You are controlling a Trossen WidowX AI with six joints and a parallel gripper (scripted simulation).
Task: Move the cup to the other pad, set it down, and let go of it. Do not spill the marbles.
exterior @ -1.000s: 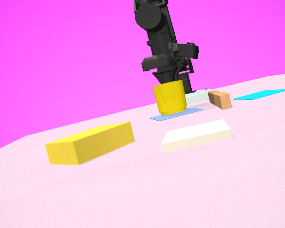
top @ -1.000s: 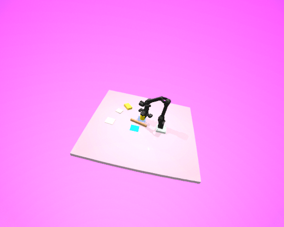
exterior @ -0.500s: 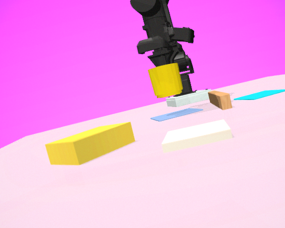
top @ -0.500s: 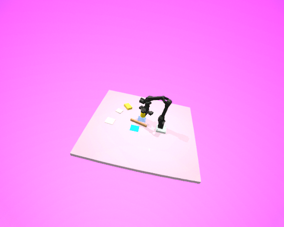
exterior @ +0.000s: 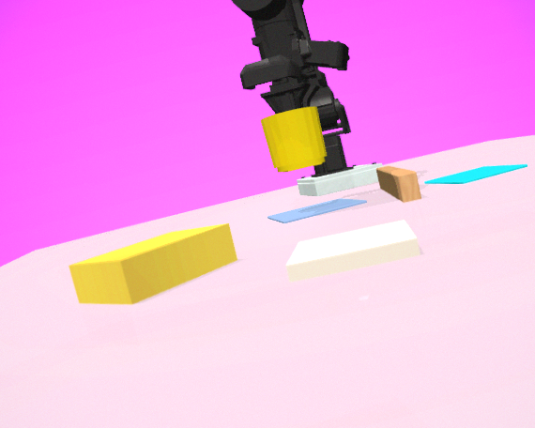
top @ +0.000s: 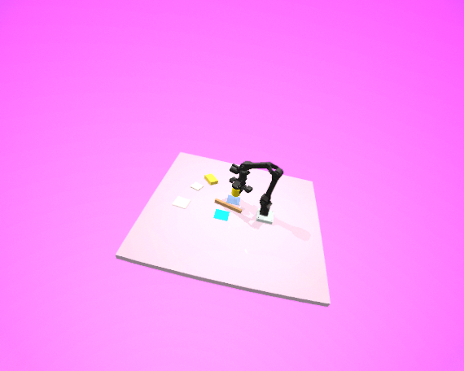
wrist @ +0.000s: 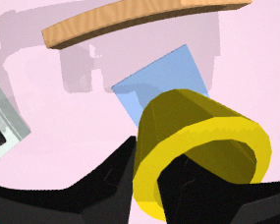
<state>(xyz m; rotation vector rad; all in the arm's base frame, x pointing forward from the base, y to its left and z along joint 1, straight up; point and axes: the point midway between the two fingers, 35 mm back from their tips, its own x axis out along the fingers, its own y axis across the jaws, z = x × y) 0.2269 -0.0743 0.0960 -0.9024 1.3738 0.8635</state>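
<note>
- A yellow block [exterior: 153, 263] lay closest on the pink table [exterior: 264, 366], with a white block [exterior: 353, 249] beside it.
- Past them was the light blue pad [exterior: 316, 209], flat on the table.
- The claw [exterior: 306, 110] was clenched on the yellow cup [exterior: 294, 138], which hung in the air above the blue pad, a bit tilted.
- A wooden bar [exterior: 399, 183] lay between the two pads.
- The bright cyan pad [exterior: 475, 174] was farthest, with nothing on it.
</note>
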